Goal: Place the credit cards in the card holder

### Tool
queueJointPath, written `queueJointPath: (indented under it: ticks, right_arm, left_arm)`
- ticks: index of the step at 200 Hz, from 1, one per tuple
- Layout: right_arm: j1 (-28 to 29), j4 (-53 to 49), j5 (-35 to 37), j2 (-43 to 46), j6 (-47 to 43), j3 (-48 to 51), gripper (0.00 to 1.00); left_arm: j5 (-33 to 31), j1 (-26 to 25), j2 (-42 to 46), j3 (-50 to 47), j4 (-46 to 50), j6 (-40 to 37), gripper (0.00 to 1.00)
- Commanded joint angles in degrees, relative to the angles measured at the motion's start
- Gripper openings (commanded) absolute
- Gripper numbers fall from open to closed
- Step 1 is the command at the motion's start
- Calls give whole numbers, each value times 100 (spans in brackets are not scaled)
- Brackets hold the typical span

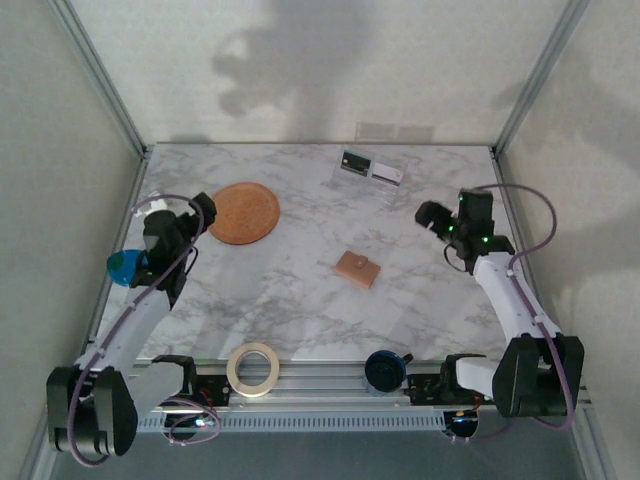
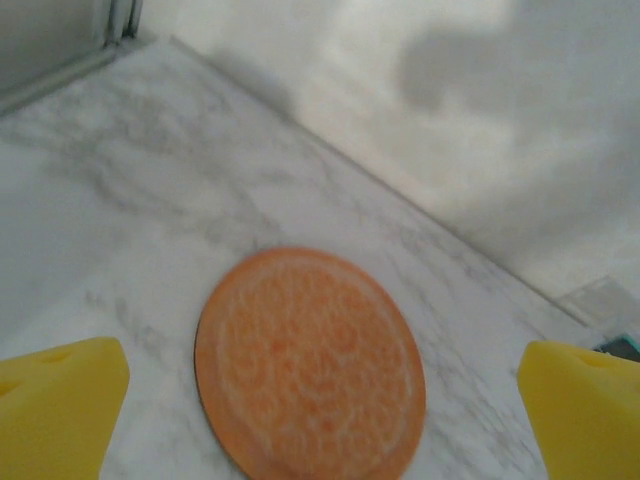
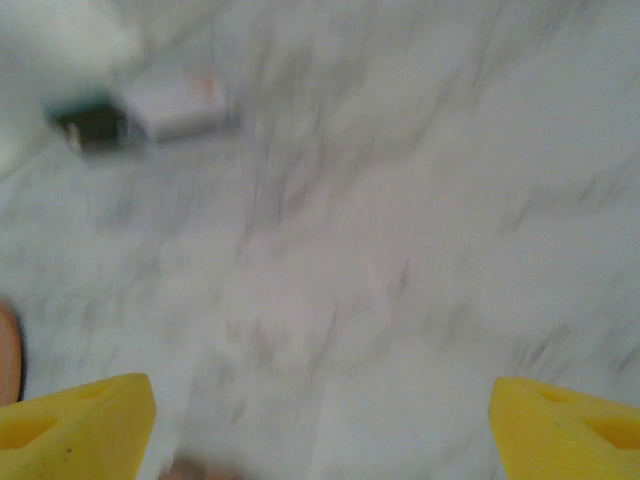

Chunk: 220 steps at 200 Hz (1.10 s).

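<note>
The credit cards lie side by side at the back of the marble table: a dark one (image 1: 354, 161) and a whitish one (image 1: 386, 173). They appear blurred in the right wrist view, the dark card (image 3: 95, 127) left of the whitish card (image 3: 175, 108). The tan-pink card holder (image 1: 357, 268) lies shut near the table's middle. My right gripper (image 1: 432, 218) hangs open above bare marble, right of the holder and short of the cards, nothing between its yellow fingers (image 3: 75, 428). My left gripper (image 1: 200, 213) stands open at the left, its yellow fingers (image 2: 55, 408) wide apart.
A round orange-brown disc (image 1: 243, 212) lies just in front of the left gripper, large in the left wrist view (image 2: 308, 362). A roll of tape (image 1: 252, 368) and a dark blue mug (image 1: 382, 369) sit on the front rail. Frame posts and grey walls bound the table.
</note>
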<state>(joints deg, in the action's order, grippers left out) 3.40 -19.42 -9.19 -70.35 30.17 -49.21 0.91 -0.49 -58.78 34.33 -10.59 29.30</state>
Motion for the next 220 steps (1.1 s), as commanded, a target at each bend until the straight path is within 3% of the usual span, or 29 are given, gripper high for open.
queueJointPath:
  ticks: [1,25,48,97,128,169,220]
  right_arm:
    - [212,-714,-2307,-341,189,280,76]
    - [646,-558,-2726,-717,-65,332,69]
    - [775,-146,-3154,-1252,40,463,57]
    - [858,256,-3292,-1976,-113,366,54]
    - [884,149,-2661,-2184,-426,135,55]
    - [887,243,-2141,-2496,-577,-201,59]
    - [1074,278,-2718,-3123,-697,-558,44]
  left_arm:
    - [1564,-43,68,-3,741,431,100]
    - [2343,-461,-193,158,769,440,100]
    - [2430,-1118,-478,259,703,407,100]
    - [2740,-1955,-1003,177,317,766,100]
    - [2707,-2422,-1343,408,460,787,99]
    - [2827,-2695,-1729,399,270,1049,98]
    - [3029,-2820,-2006,253,-173,1402,97]
